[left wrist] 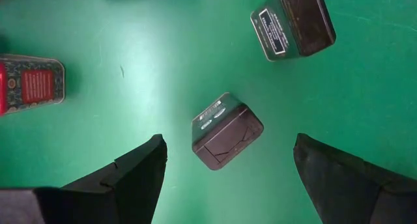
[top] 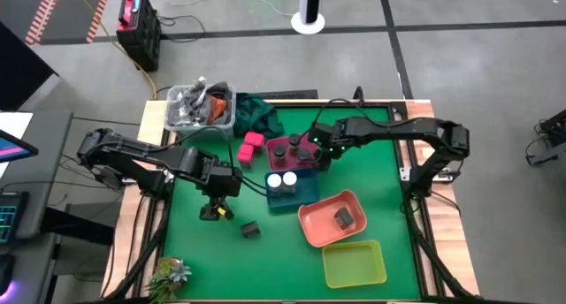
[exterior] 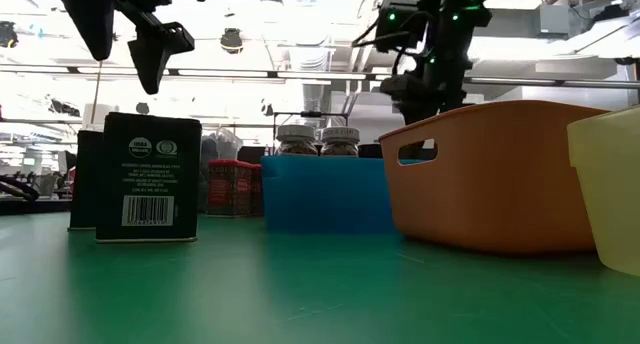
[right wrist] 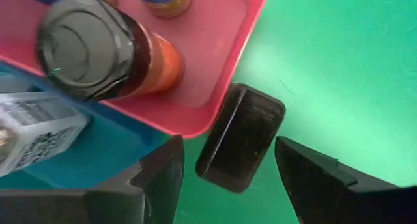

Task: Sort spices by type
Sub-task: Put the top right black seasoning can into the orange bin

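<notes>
At the green bench's left side, the left hand hovers spread over a dark grey rectangular spice box. Its twin lies at one o'clock (close). Off-centre fingers could topple it. The right hand straddles another dark box, half-spread.

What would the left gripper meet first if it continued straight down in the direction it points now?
Probably the dark box standing on the green mat: it lies between the open fingers of the left gripper, nothing in between. Height is unclear.
</notes>
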Available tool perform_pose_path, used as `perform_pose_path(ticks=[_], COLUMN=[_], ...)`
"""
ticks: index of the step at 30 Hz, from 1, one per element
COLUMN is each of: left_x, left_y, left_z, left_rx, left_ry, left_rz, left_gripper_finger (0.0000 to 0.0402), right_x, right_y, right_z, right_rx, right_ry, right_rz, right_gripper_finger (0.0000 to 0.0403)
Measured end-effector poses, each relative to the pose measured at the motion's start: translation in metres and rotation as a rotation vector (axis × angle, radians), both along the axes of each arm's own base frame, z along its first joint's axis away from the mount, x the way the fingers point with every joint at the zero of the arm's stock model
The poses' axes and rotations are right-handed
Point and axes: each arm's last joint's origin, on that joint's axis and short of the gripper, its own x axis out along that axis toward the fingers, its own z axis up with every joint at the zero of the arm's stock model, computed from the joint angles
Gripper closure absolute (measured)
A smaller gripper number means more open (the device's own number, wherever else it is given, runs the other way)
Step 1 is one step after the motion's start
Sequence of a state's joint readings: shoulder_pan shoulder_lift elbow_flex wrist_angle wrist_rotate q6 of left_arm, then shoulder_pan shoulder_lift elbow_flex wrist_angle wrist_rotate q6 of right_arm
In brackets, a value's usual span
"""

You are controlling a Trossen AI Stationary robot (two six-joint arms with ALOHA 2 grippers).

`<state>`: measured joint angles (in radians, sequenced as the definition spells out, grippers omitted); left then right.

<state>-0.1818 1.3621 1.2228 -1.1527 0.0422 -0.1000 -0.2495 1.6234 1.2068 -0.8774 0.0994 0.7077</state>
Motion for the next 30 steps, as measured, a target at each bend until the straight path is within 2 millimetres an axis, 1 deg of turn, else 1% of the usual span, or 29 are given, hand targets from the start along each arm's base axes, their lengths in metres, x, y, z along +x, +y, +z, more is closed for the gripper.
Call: perform_pose_path(ticks=[8,16,19,26,30], left_x=[0.0,0.0,0.0,0.0,0.0], left_y=[0.0,0.0,0.0,0.001,0.001], left_z=[0.0,0.0,0.0,0.0,0.0], left_rx=[-0.004,0.001,0.002,0.016,0.017], left_ry=[0.005,0.005,0.004,0.002,0.002], left_rz=[0.017,0.02,0.019,0.022,0.022], left_gripper_finger=[0.0084,0.0084,0.0084,0.0084,0.0084], right_x=[0.006,0.007,0.006,0.004,0.005], right_y=[-0.002,-0.006,-0.009,-0.014,-0.016], right_z=[-0.014,-0.014,-0.014,-0.014,-0.017], right_rx=[0.017,0.003,0.009,0.015,0.022], right_ry=[0.047,0.032,0.032,0.033,0.05], right_rz=[-0.03,-0.007,0.0,0.023,0.027], right_gripper_finger=[0.0137,0.0141,0.0154,0.0201,0.0215])
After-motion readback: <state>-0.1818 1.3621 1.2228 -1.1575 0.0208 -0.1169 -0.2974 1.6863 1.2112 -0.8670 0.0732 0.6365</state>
